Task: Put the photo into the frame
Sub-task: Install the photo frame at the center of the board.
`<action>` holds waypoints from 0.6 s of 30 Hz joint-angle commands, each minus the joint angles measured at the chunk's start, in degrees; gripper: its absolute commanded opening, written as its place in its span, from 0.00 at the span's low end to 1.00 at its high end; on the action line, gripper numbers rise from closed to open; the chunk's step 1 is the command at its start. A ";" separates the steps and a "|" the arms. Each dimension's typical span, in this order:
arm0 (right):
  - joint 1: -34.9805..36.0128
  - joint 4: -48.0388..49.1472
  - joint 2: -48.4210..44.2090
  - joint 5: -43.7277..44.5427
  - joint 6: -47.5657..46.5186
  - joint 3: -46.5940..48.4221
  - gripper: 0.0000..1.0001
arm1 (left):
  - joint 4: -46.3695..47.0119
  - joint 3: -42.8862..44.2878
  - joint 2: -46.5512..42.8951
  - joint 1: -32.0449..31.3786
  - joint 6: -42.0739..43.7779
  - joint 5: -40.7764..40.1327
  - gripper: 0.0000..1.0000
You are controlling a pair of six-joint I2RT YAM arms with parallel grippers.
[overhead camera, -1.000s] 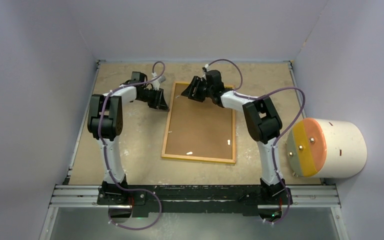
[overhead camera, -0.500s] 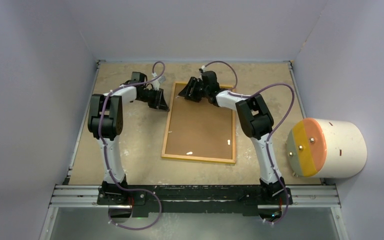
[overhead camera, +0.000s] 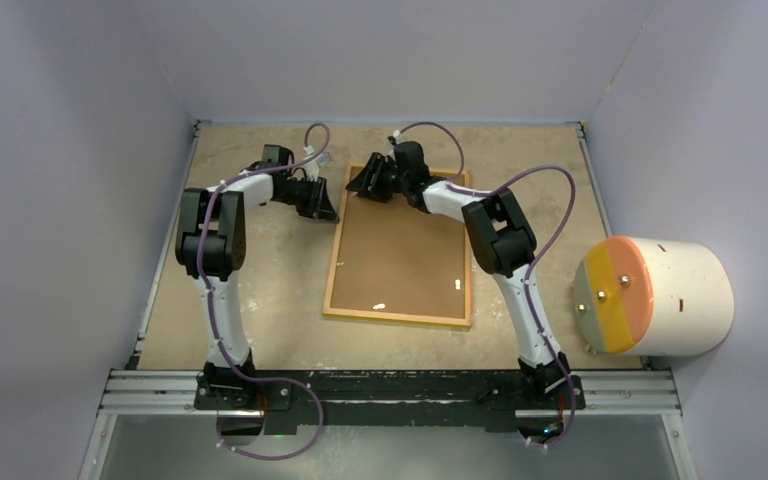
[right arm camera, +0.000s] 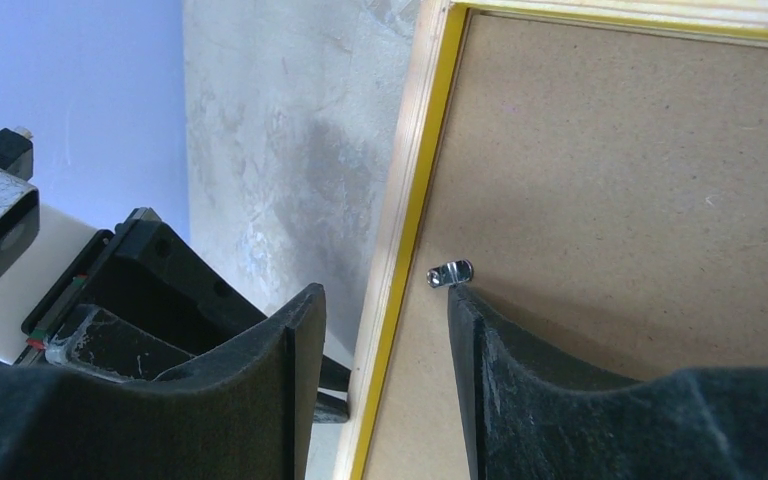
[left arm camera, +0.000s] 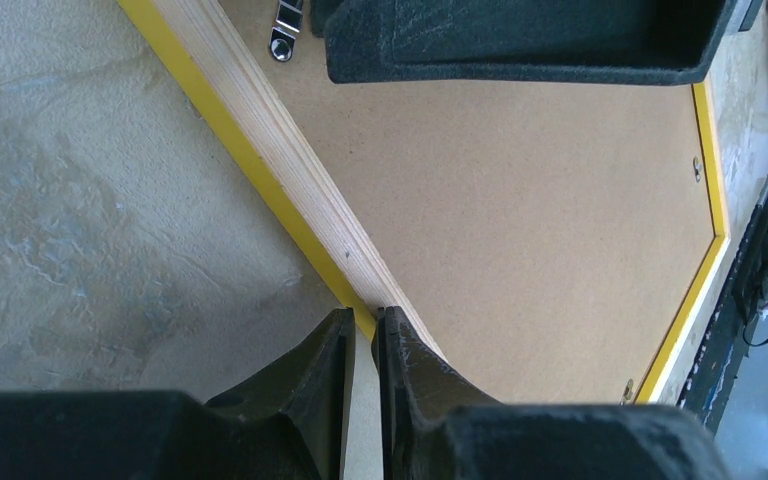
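where the thin rectangular picture frame, yellow-edged with a pale wood back, lies face down at the centre of the sandy counter, its brown fibreboard backing shows uppermost. the left gripper sits at the upper left of the frame, against the left rim. in the left wrist view its fingers are drawn nearly together, resting against the outer edge of that rim. the right gripper is over the frame's top left corner. in the right wrist view its fingers stand moderately apart, astride the rim and holding nothing. one fingertip is just beside a small silver metal turn clip on the backing. a white cylinder with an orange and yellow end lies at the counter's right edge, well apart from the frame.
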 commanded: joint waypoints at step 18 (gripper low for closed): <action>0.58 -2.23 4.49 3.25 1.59 3.45 0.49 | -0.39 -2.30 1.22 -1.18 4.43 0.74 0.16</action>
